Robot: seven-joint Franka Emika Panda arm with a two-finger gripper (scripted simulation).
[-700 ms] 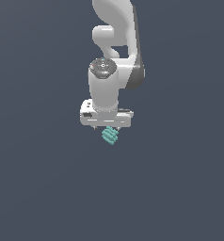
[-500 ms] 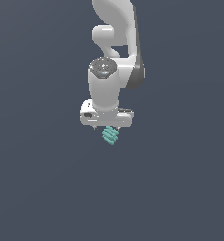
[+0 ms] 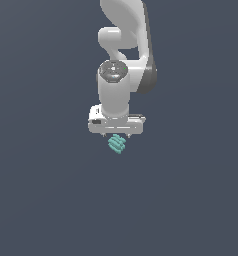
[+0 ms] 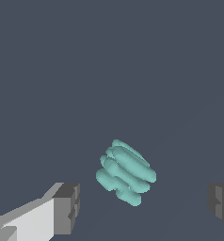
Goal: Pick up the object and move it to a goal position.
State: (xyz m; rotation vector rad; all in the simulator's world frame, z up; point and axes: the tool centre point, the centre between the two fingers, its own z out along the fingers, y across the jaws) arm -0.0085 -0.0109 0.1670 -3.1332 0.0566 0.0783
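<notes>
Exterior view frames show little changed: the gripper (image 3: 116,134) is kept spread above the teal object (image 3: 117,144) at frame centre, untouched between the fingers (image 4: 62,209), so grasping remains undone.

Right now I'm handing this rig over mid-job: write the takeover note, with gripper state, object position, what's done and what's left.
Gripper: open, fingers wide apart, nothing held.
Teal ribbed object: lies between the two fingers, touching neither; in the exterior view it shows just under the gripper.
Done: gripper lined up over the object.
Left: close on it, lift, carry to the goal. No goal marker shows in either view.
</notes>
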